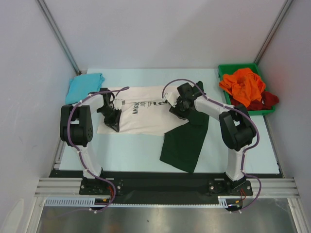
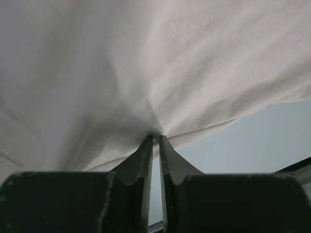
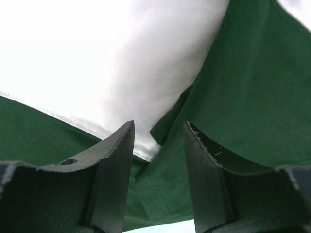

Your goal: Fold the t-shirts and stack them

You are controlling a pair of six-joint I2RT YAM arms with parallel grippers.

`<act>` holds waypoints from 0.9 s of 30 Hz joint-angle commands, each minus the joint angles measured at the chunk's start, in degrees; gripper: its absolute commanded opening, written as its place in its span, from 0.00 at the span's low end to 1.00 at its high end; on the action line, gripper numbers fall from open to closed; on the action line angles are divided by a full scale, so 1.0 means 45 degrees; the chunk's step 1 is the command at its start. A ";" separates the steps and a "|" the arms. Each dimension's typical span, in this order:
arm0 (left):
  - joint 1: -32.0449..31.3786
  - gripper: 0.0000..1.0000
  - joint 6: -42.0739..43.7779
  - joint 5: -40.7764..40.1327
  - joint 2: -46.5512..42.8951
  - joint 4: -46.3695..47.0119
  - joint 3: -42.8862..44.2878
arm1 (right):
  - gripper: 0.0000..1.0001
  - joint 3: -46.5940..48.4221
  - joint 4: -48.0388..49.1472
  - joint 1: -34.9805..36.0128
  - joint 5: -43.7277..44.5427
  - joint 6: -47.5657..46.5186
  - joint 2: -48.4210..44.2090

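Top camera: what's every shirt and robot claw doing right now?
cream shirt, spread out, its green sleeve flopped forward.
teal shirt, lying folded, far left corner.
orange shirt, crumpled in the green bin.
dark red shirt, crumpled, spilling over the bin's edge.
left gripper, pinched shut on the cream shirt.
right gripper, jaws apart at the sleeve seam; hold unclear.

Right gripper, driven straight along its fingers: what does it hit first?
The cream t-shirt, about where its dark green sleeve joins, just past the tips of the open right gripper; depth is unclear.
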 commanded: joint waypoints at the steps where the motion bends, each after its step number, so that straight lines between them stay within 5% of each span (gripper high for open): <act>1: 0.0055 0.15 0.0088 -0.0143 -0.0058 0.0138 0.0030 | 0.50 -0.0196 -0.0085 -0.0042 -0.0067 0.0125 -0.0306; 27: 0.0055 0.15 0.0107 -0.0573 -0.0312 0.0177 -0.0224 | 0.49 -0.0527 0.1145 -0.0122 0.0265 0.0146 -0.0754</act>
